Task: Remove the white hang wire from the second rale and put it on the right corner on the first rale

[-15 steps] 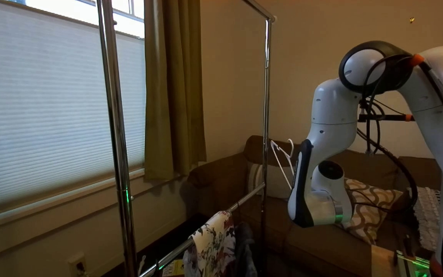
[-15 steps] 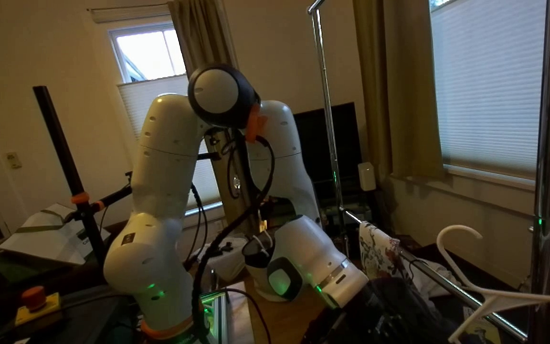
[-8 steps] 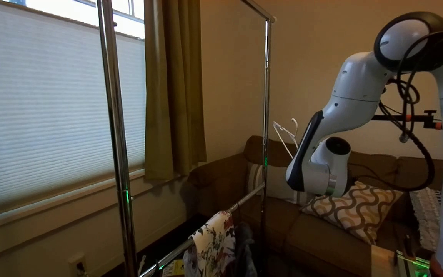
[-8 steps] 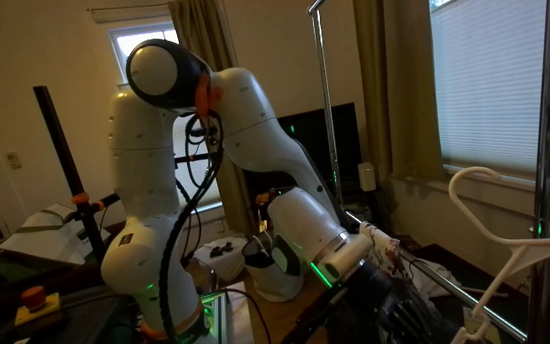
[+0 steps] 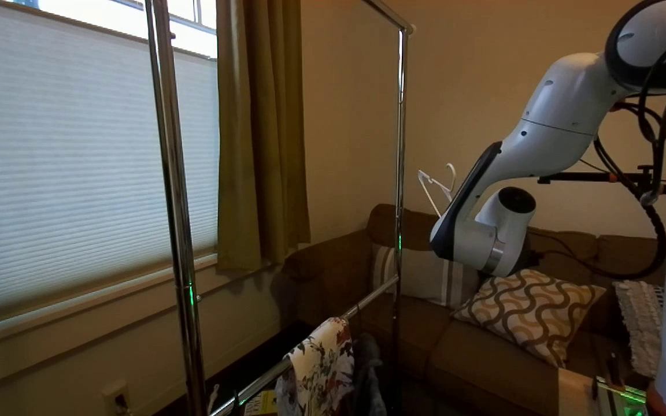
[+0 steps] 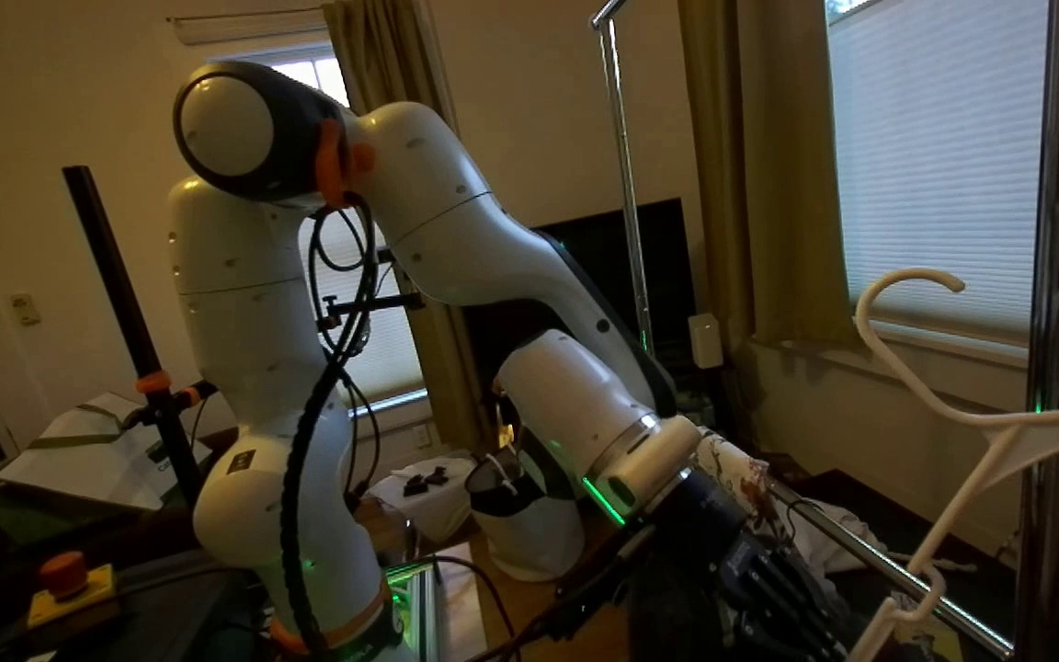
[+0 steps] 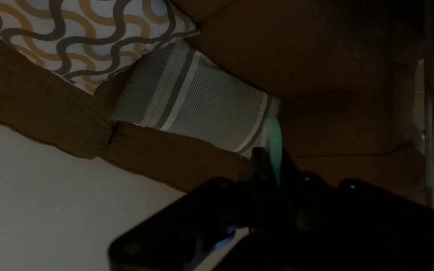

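White hanger [image 6: 1019, 434] sits pinched in my gripper [image 7: 271, 162], its hook [image 6: 911, 275] standing above it. I expect light, stiff, slick plastic that could swivel, so I'd hold low, leaving the hook free for the top rail [image 5: 389, 14].

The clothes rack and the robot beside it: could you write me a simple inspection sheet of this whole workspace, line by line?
Surface: wooden; a pale basket apparently stands on it.
Top rail: partly in view; no hanger on that part.
Lower rail: joins the uprights.
White hanger: hook uppermost, free of both rails.
Clutter: floral cloth draped over the lower rail, dark fabric beside it.
Gripper: closed on the hanger.
Black cables: loop along the arm.
Surroundings: brown sofa, wavy-patterned cushion, curtain, window blind.
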